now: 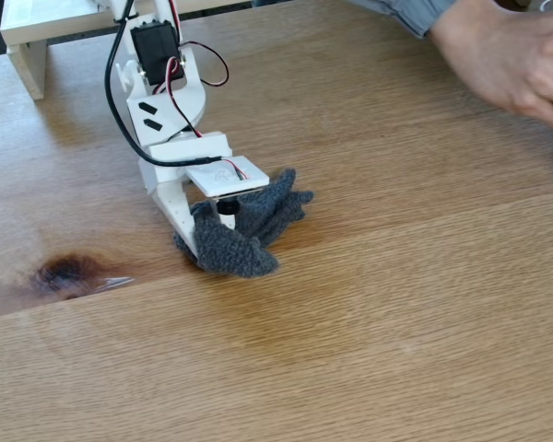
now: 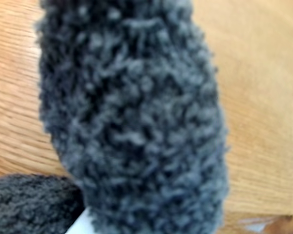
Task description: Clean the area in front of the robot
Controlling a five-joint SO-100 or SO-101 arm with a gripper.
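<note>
The small white robot arm [image 1: 166, 110], with black servos and red and black wires, reaches down to the light-brown oak tabletop [image 1: 396, 322]. Its gripper [image 1: 205, 241] is pressed into a bunched dark grey fuzzy cloth [image 1: 263, 216] and appears shut on it. The cloth lies on the wood just right of the gripper's white finger [image 1: 180, 216]. In the wrist view the grey cloth [image 2: 136, 122] hangs close to the lens over the oak grain [image 2: 263, 97], and a sliver of white finger [image 2: 80, 225] shows at the bottom.
A dark oval knot [image 1: 66, 273] marks the wood left of the cloth, with a small pale fleck [image 1: 120, 281] beside it. A person's hand [image 1: 507, 51] with a grey sleeve hovers at the top right. The white painted frame [image 1: 37, 37] stands at the top left.
</note>
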